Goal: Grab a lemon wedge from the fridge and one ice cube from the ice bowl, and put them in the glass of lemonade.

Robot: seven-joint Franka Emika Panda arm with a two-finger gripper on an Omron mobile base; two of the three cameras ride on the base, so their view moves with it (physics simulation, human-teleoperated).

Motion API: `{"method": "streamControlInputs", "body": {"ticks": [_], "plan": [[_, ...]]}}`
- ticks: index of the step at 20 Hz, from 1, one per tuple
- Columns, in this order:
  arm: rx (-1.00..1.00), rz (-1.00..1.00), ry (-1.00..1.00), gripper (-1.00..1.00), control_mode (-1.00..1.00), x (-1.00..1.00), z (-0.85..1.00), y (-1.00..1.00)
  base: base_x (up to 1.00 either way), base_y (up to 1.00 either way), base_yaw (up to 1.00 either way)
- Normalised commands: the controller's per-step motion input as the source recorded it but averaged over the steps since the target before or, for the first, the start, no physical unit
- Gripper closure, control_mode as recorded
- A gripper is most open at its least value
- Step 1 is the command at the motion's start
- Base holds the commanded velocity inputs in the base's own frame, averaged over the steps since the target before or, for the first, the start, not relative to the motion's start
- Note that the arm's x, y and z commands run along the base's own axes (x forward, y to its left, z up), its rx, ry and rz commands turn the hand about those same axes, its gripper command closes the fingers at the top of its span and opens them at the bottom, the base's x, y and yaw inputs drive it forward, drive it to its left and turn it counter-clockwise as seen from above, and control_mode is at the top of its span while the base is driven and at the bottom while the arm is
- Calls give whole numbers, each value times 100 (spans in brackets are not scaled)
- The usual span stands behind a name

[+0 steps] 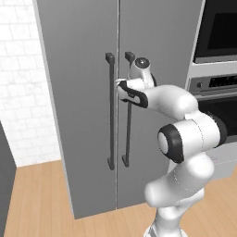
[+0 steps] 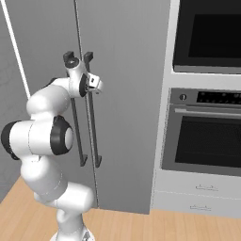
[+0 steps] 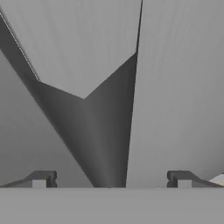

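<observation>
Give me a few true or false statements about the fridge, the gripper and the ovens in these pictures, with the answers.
1. Both doors of the fridge are shut. True.
2. The gripper is closed tight. False: in the hand view its fingertips stand wide apart, so it is open.
3. The hand is up near the top of the fridge's two bar handles. True.
4. The ovens stand to the left of the fridge. False: they are built into the wall to its right.
5. A lemon wedge lies on the wooden floor. False: the floor in front of the fridge is bare.
</observation>
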Motion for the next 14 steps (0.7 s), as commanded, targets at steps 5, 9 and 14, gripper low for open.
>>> {"method": "streamControlInputs", "body": {"ticks": [5,9,14], "plan": [[0,1,0,-100,-100,49,-24,0,0,0,0],[0,2,-1,-100,-100,37,-18,0,0,0,0],[0,5,-5,100,-100,38,-14,0,0,0,0]]}}
